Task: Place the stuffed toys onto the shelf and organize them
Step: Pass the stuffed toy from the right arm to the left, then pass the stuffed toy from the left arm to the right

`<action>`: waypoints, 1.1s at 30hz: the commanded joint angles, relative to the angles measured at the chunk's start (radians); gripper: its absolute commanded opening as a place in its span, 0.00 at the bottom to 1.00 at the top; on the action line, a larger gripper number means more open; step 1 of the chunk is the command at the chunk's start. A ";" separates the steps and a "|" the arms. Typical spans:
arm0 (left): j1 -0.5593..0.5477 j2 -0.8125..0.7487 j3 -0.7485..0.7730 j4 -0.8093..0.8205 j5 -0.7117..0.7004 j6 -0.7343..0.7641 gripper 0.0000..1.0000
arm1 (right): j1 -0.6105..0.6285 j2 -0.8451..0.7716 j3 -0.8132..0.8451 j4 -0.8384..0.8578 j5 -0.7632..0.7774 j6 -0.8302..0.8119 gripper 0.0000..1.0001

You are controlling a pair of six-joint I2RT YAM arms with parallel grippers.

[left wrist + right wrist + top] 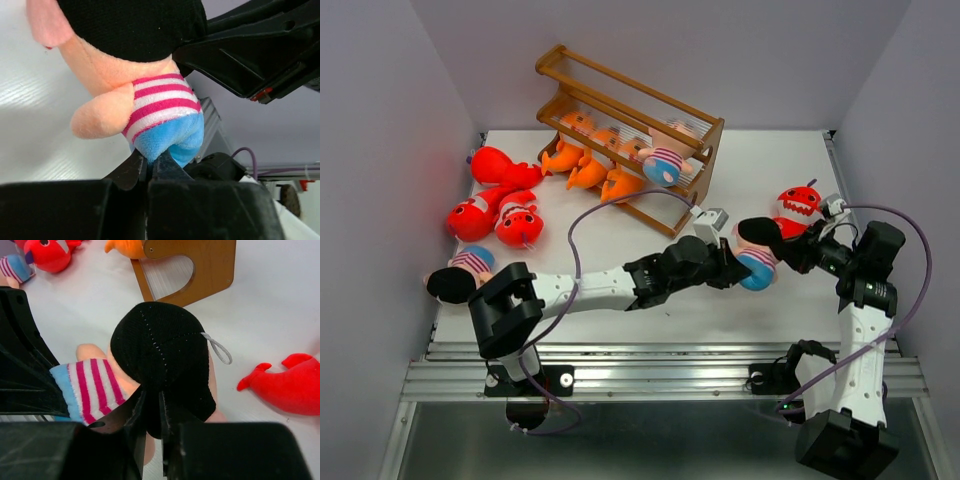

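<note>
1. Only the top view shows the whole layout: the doll (757, 256) is strung between both arms, right of the wooden shelf (630, 110), and it's clear of the white worktop (770, 165)
2. Left wrist view gets the close-up: left fingers (150, 167) are clamped on the doll's fuzzy blue bottom, just under the pink-white striped shirt, with a stubby peach arm sticking out
3. Right wrist view: right fingers (153, 407) are pinched on the round black knit hair, which has a thin grey loop on top
4. Plush orange fish (590, 165) sit on the shelf's thin rails, and a red shark (798, 203) lies near the doll
</note>
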 commanded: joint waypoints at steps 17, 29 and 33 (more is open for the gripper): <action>-0.169 -0.421 -0.362 -0.020 -0.403 1.137 0.00 | 0.062 0.477 0.571 -0.755 -0.031 -0.373 1.00; -0.170 -0.355 -0.283 0.001 -0.297 1.223 0.00 | 0.402 0.416 0.481 -0.469 0.236 -0.052 1.00; -0.170 -0.349 -0.261 0.004 -0.274 1.209 0.00 | 0.465 0.434 0.466 -0.433 0.250 -0.035 1.00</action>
